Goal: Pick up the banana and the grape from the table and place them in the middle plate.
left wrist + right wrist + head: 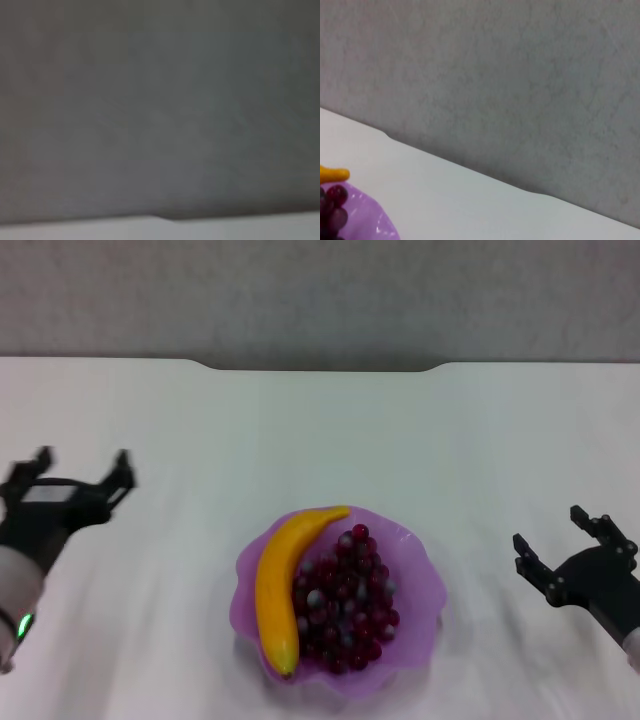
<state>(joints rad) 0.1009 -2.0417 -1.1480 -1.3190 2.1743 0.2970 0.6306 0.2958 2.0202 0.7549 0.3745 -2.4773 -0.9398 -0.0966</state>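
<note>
Banana (pixel 277 585) and grape (pixel 345 597) side by side in middle plate (pixel 424 575) on table (pixel 320 430); left gripper (pixel 82 471) spread wide, far left; right gripper (pixel 560 538) spread wide, far right; both empty.

no readable text, no labels, no brands, no numbers, no signs in any view

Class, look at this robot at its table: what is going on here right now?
Nothing is being handled. The banana and the grape bunch lie side by side in the middle plate on the table, banana on the robot's left. The left gripper and right gripper hang open and empty, out to either side of the plate.
</note>
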